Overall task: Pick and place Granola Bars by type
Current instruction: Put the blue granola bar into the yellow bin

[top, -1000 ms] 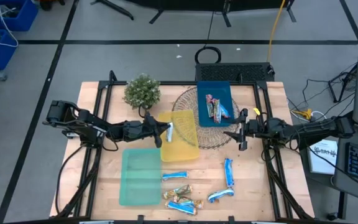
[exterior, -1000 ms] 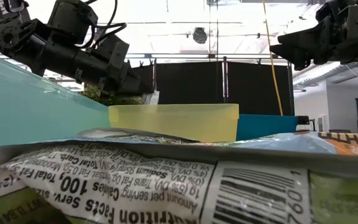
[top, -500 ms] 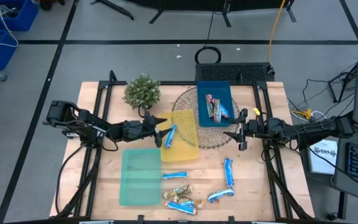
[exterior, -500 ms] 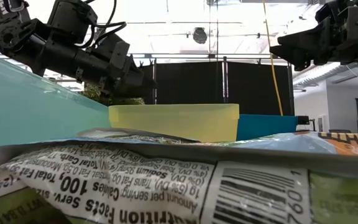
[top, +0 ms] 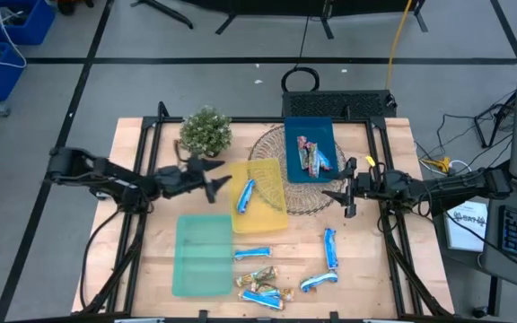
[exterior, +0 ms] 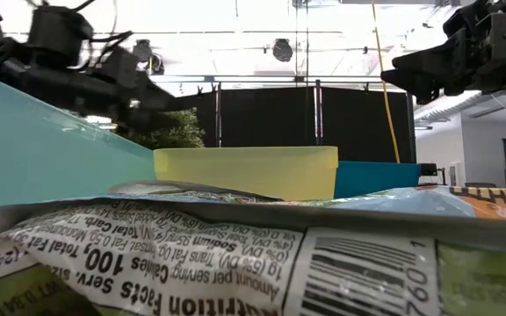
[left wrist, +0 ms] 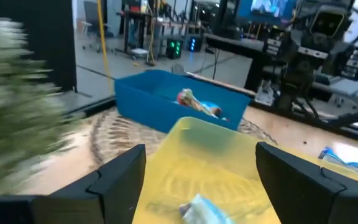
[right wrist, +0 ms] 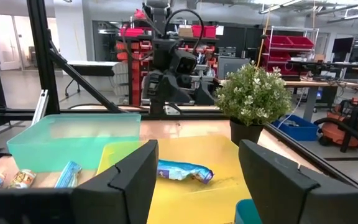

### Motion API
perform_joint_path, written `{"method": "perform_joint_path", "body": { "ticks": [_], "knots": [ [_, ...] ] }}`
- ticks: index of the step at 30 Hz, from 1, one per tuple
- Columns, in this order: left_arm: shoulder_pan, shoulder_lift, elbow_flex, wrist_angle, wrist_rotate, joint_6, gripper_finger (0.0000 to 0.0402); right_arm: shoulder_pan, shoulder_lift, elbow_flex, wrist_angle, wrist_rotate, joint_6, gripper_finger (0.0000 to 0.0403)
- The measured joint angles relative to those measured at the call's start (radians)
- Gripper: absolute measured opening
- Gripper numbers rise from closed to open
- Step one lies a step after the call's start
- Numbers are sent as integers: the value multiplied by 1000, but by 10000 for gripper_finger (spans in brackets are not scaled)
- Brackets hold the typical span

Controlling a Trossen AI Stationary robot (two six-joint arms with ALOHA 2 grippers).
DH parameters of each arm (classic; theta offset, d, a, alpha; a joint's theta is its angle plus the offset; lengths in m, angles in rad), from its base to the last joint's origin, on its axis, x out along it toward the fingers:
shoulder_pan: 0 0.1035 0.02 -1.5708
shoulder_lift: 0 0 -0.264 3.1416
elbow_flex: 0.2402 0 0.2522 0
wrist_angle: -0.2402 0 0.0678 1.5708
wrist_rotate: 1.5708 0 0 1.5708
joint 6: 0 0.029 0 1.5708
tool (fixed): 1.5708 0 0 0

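Note:
A blue-and-white Granola Bar (top: pixel 245 195) lies flat in the yellow tray (top: pixel 272 208), and also shows there as the bar (right wrist: pixel 184 170) in the right wrist view. My left gripper (top: pixel 214 185) hangs open just left of that tray, holding nothing. A few bars (top: pixel 311 154) lie in the blue tray (top: pixel 323 133). Several more bars (top: pixel 260 278) lie loose on the table near its front edge. The green tray (top: pixel 203 254) stands at the front left. My right gripper (top: pixel 344 193) hovers open over the right rim of the wicker mat (top: pixel 272 144).
A potted plant (top: pixel 205 132) stands at the far left, close behind my left gripper. The low view is largely filled by a wrapper (exterior: pixel 235 254) right before the camera. Bare wood lies between the loose bars and the right arm.
My left gripper has opened and let go of the blue-and-white bar, which has dropped flat into the yellow tray. The gripper has then drawn back toward the table's left edge, off the tray.

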Motion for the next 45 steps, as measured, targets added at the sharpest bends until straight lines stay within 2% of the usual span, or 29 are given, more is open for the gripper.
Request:
{"method": "perform_joint_path", "body": {
  "ticks": [6, 10, 13, 20, 25, 32, 37, 45],
  "knots": [
    [43, -156, -123, -16, 48, 39, 284, 0, -1, 0, -2, -1, 1, 215],
    [73, -233, -128, -184, 138, 69, 279, 0, -1, 0, -1, -2, 25, 215],
    [90, -266, -129, -288, 171, 78, 278, 0, -1, 0, -4, -2, 31, 215],
    [134, -303, -129, -403, 203, 112, 278, 0, -1, 0, -9, -2, 34, 215],
    [193, -335, -129, -461, 289, 137, 278, 0, -1, 0, -9, -1, 34, 215],
    [302, -417, -129, -539, 295, 131, 278, 0, -1, 0, -9, -1, 53, 215],
    [340, -525, -129, -608, 338, 118, 278, 0, -1, 0, -10, 0, 53, 215],
    [331, -763, -129, -872, 339, 72, 278, 0, -1, 0, -11, 0, 53, 215]
  ]
}}
